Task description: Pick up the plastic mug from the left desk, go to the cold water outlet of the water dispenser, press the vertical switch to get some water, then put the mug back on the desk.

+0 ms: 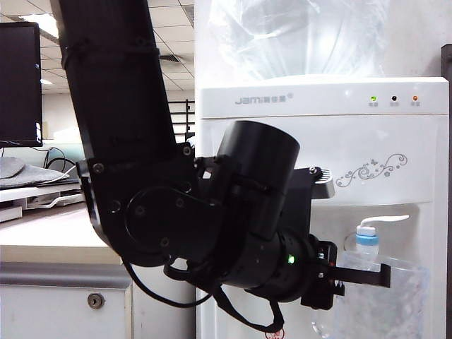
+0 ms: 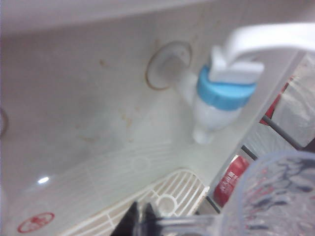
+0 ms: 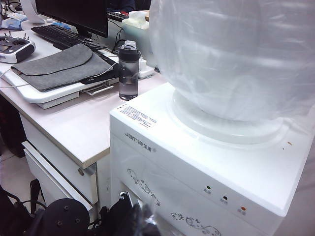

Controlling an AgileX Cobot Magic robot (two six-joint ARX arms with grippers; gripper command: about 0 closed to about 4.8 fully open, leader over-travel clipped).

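Mug position first: the plastic mug point(image 2: 275, 196) hangs by its thin handle in the left gripper point(image 2: 140, 220), jaws pinched tight on the handle. In the exterior view the mug point(image 1: 385, 296) sits low at the front of the water dispenser point(image 1: 318, 134), below and slightly to the right of the cold water outlet point(image 1: 367, 240), the blue-collared tap with the white lever on top.

In the left wrist view the mug rim is off to one side of the spout, not under it. You need the mouth centred beneath the nozzle before anything touches the lever. Slide it in along the recess, over the drip grille point(image 2: 172, 196), and keep the rim level; a handle-only grip will likely let a filling mug sag.

Then work the lever with the rim or the arm, gently. Looks like a light press should do it; watch for the mug swinging off line as you push.

Right gripper is visible only at the bottom of its own wrist view, shut and empty. Its camera looks down from above at the dispenser top, the clear bottle point(image 3: 231, 54) and the left desk point(image 3: 69, 118). The smoky-grey bottle point(image 3: 128, 71) on the desk is not your target.
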